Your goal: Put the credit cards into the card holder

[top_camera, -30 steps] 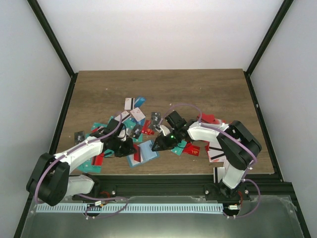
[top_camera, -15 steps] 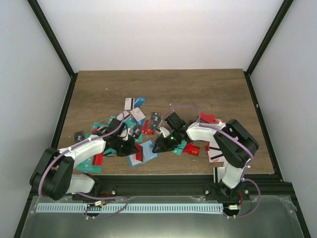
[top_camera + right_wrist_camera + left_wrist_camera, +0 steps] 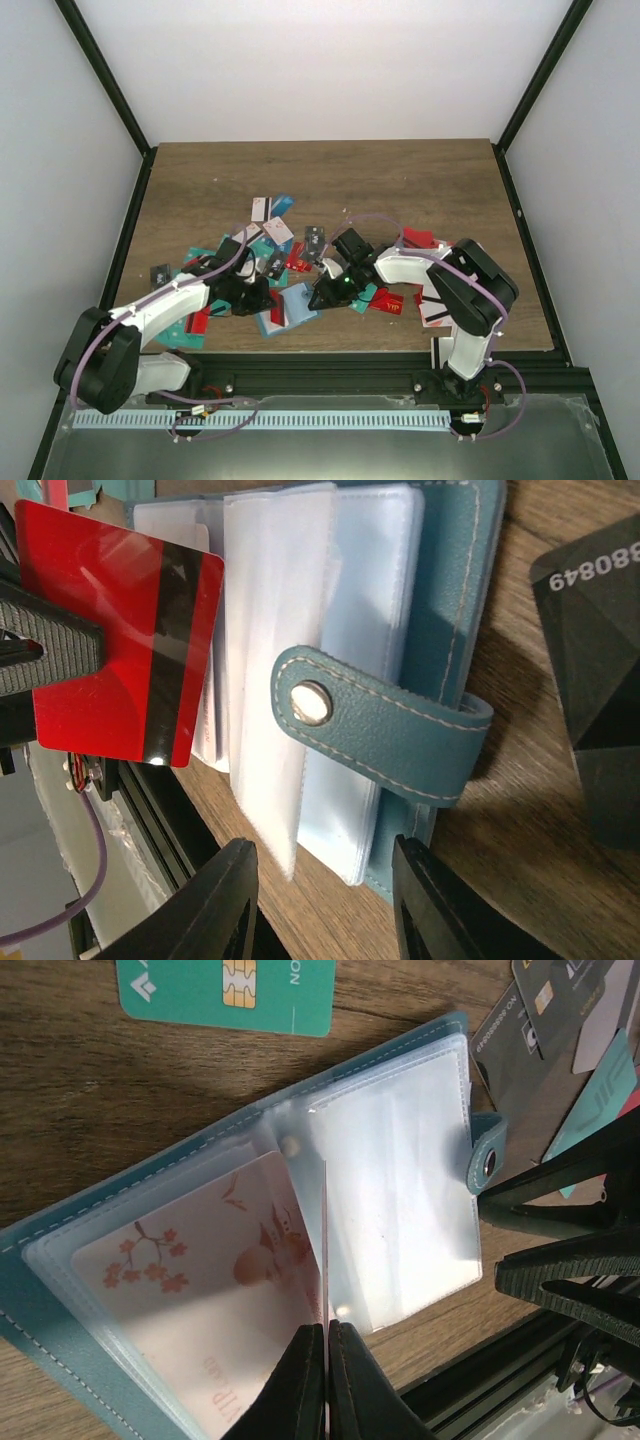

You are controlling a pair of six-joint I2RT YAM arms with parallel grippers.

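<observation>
Card holder (image 3: 440,600), open on table (image 3: 100,1080): one blossom-printed card (image 3: 200,1280) already sleeved, red striped card (image 3: 110,640) pinched edge-up above it by closed left gripper (image 3: 326,1335), right gripper (image 3: 325,852) half-spread over its clasp tab (image 3: 380,720), many loose cards (image 3: 392,303) around it still to file.

The top camera looks steeply down over the whole surface (image 3: 400,180); both wrist cameras closely share the open card holder (image 3: 395,1175).
</observation>
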